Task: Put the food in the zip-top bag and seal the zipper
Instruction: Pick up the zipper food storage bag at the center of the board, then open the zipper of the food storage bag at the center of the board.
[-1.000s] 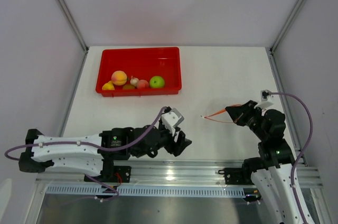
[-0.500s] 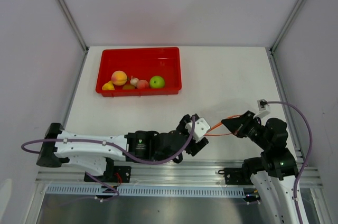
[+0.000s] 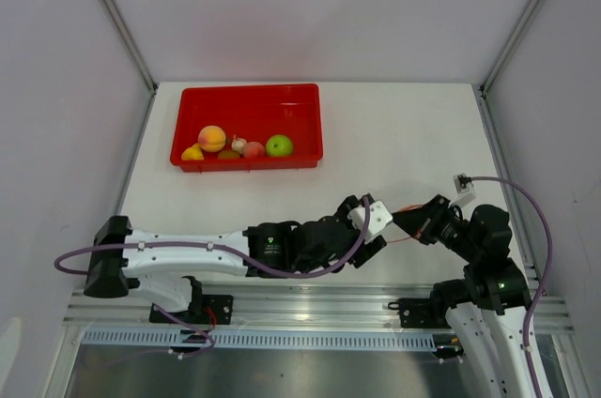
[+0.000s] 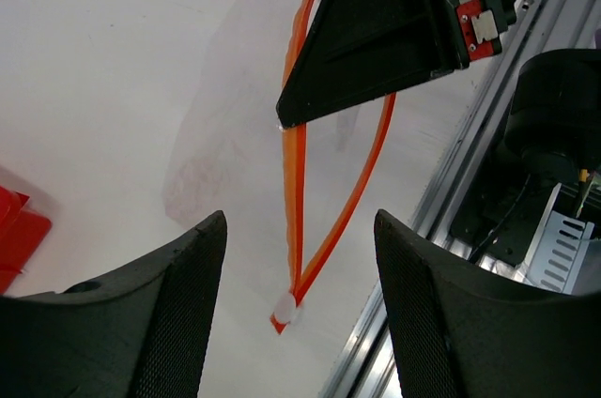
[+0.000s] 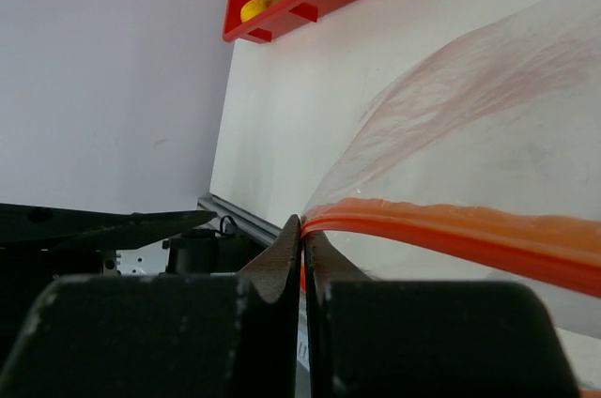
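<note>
left pincer [image 4: 300, 221] now nearer zip-top bag [image 4: 223, 121]

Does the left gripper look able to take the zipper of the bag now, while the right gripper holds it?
Probably yes. The left gripper is open, and the free end of the zipper shows between its fingers, nothing in the way. The right gripper is shut on the strip farther along.

So the left arm [image 3: 188, 250] is laid out low and long toward the right, with the left gripper [image 3: 378, 232] open and its 2 fingers [image 4: 178, 313] spread wide. The right arm [image 3: 490, 271] is folded up, wrist tipped left, and the right gripper [image 3: 404, 218] is pinched tight on the zipper [image 5: 451, 229]. The 2 grippers sit nearly tip to tip.
</note>
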Robot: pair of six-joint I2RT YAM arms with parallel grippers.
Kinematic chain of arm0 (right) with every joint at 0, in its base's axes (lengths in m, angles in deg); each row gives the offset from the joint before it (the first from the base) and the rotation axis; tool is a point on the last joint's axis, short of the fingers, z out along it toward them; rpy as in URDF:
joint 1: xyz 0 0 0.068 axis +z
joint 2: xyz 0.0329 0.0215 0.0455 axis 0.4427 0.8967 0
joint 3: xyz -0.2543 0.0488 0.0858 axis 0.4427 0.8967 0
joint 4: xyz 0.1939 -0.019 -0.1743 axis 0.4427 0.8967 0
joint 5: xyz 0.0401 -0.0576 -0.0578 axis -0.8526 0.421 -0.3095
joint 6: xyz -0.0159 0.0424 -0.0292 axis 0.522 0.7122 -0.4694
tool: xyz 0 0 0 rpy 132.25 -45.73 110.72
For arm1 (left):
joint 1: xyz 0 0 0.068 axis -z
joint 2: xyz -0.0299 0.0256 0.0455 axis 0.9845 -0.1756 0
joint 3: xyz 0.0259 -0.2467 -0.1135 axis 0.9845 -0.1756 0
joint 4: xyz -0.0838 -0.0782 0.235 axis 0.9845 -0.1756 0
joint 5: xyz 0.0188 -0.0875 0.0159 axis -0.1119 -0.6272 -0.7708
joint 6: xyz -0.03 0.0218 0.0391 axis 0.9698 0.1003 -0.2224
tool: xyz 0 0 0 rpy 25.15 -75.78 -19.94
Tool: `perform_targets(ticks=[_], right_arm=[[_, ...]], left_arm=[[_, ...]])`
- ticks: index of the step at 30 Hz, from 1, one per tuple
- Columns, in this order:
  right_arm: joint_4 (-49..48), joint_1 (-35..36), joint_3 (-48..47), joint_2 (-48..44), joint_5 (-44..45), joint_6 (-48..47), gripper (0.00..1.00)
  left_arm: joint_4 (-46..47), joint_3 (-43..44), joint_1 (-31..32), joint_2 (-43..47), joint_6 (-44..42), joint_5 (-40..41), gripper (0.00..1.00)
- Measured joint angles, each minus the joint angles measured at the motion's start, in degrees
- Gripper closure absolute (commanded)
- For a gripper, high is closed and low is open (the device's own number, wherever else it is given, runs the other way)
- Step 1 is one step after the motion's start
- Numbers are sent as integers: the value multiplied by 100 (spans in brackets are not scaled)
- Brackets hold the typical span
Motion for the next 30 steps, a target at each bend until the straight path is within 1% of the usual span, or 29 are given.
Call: perform_targets(ticks=[5,12,16,18,19,21,23,24,25,26,27,28,29,30], right_arm=[[-55,0,-109,94,-11,142,100],[-74,0,-168,192,-11,256,100],[-70,0,-232,221,-13,273,100],[-76,2,-260,221,-15,273,100],[-79,7,-267,221,-7,271,100],[-81,7,-267,240,15,271,100],[-76,7,-267,256,35,271,100],[-76,7,-267,258,37,269,95],[-76,7,-267,258,35,267,90],[-76,7,-267,260,33,256,82],[-74,7,-267,264,33,247,78],[-70,9,-273,275,31,225,73],[-61,13,-282,297,28,199,66],[-20,17,-310,328,31,162,62]], left_arm=[[205,118,-162,-245,-11,-179,32],[262,415,-348,-846,-50,-319,33],[254,450,-570,-942,15,-411,38],[254,461,-763,-940,101,-522,44],[254,461,-857,-942,146,-599,48],[254,463,-975,-942,208,-732,53],[238,463,-1016,-942,264,-833,64],[234,466,-1021,-942,286,-918,79],[232,468,-1032,-942,319,-942,79],[219,476,-1029,-942,339,-1036,93],[199,483,-1029,-942,374,-1102,99],[192,483,-1045,-942,420,-1185,100],[190,485,-1064,-944,476,-1235,99],[179,496,-1086,-951,529,-1305,99]])
